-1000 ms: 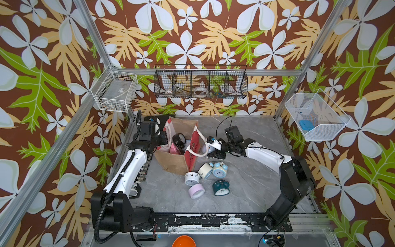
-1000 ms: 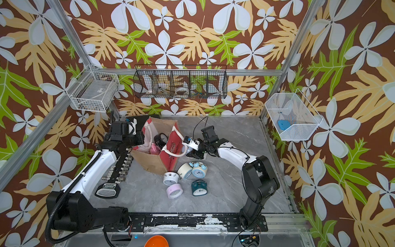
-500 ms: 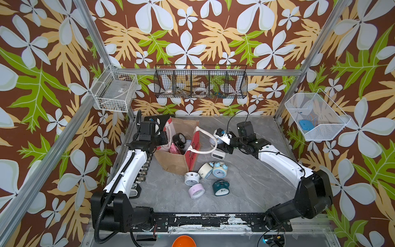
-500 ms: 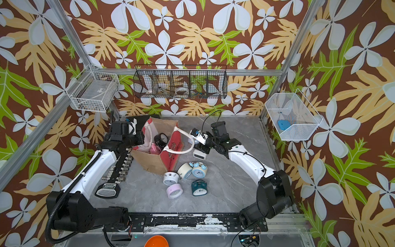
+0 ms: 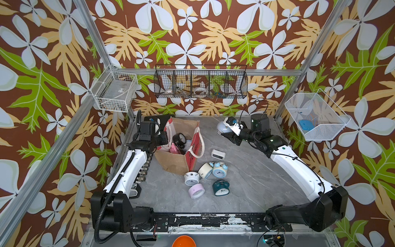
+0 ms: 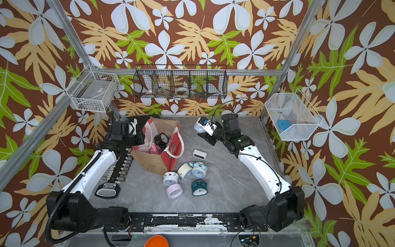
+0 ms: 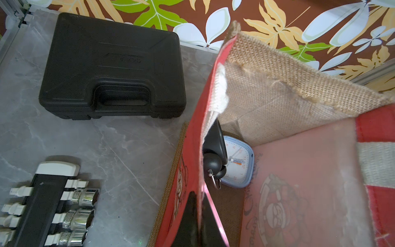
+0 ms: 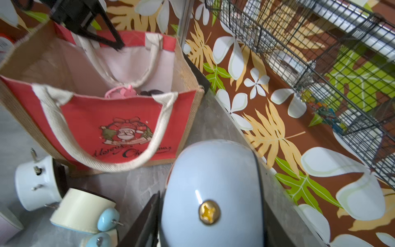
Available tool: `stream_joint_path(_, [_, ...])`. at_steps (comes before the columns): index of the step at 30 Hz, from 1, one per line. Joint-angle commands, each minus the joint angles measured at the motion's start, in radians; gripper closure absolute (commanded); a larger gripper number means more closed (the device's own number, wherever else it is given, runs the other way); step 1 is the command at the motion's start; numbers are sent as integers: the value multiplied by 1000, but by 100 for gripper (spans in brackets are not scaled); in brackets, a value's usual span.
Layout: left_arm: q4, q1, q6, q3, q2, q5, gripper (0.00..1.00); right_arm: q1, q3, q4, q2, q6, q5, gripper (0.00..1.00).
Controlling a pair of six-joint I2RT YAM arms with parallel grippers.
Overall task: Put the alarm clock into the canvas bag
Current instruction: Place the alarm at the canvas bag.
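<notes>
The canvas bag point(image 5: 178, 159) point(image 6: 149, 159) stands open at the table's left, red panels left and right, burlap front and back. My left gripper point(image 7: 198, 216) point(image 5: 164, 138) is shut on the rim of its left red panel point(image 7: 192, 136). My right gripper point(image 8: 210, 192) point(image 5: 224, 132) point(image 6: 202, 132) is shut on a pale blue alarm clock point(image 8: 211, 171) point(image 5: 221, 127), held in the air right of the bag and apart from it. Inside the bag lie a black clock point(image 5: 179, 139), a pink clock point(image 5: 174, 148) and a square blue clock point(image 7: 237, 164).
Several loose clocks lie by the bag's front corner: white rectangular point(image 5: 218, 154), cream point(image 5: 205, 170), light blue point(image 5: 220, 169), white point(image 5: 191, 178), pink point(image 5: 196, 191), teal point(image 5: 221, 188). A black case point(image 7: 111, 66) lies behind the bag; a socket rack point(image 6: 119, 169) lies under the left arm.
My right gripper has risen and drawn back to the rear right with the pale blue clock. The rope handle stretched toward it has dropped back against the bag. The left arm has held still.
</notes>
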Motion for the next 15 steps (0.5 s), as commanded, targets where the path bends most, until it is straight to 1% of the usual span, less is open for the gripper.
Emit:
stream_joint_path(1, [36, 1, -14, -14, -24, 56, 100, 58, 33, 75, -2, 93, -34, 59])
stream_joint_path(6, [47, 2, -17, -21, -34, 75, 100, 174, 140, 77, 75, 188, -6, 61])
stream_joint_path(7, [50, 1, -18, -20, -35, 89, 100, 198, 168, 74, 95, 207, 20, 61])
stream_joint_path(10, [68, 1, -23, -27, -47, 103, 100, 257, 258, 61, 174, 279, 13, 63])
stream_joint_path(15, [72, 2, -27, -31, -54, 107, 100, 346, 415, -14, 327, 350, 23, 64])
